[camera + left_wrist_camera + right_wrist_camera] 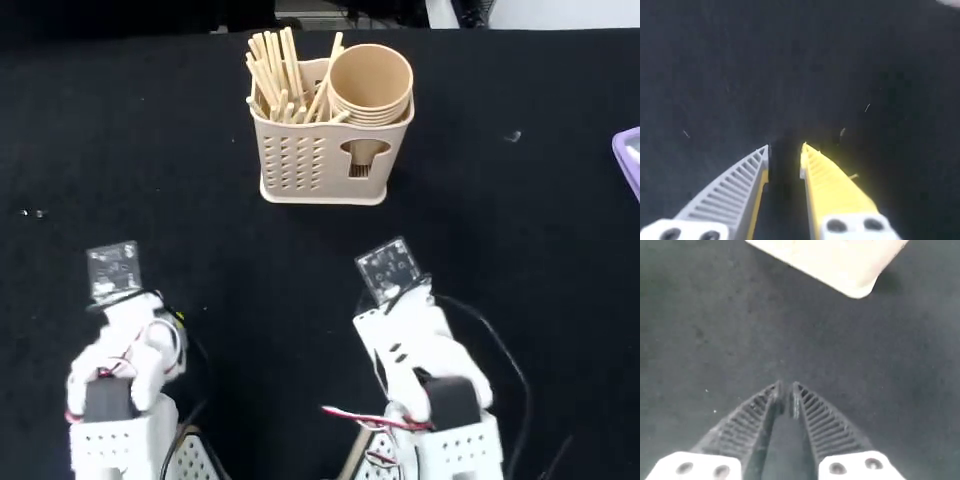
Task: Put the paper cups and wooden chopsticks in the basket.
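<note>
The paper cups (370,82) and wooden chopsticks (275,70) are already standing in the basket (322,165), so the task is looking finished, with no grasp left to make. The left tool (784,152) is hanging empty, jaws slightly apart, and the right tool (785,387) nearly together, both over the black worktop (520,260).

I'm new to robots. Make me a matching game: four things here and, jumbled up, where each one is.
Things:
1 chopsticks
2 paper cups
3 basket
4 right gripper

Places:
A stacked in the basket's right half
B standing on the black table
C over bare table, short of the basket
D standing upright in the basket's left half

Pairs: 1-D, 2-A, 3-B, 4-C
</note>
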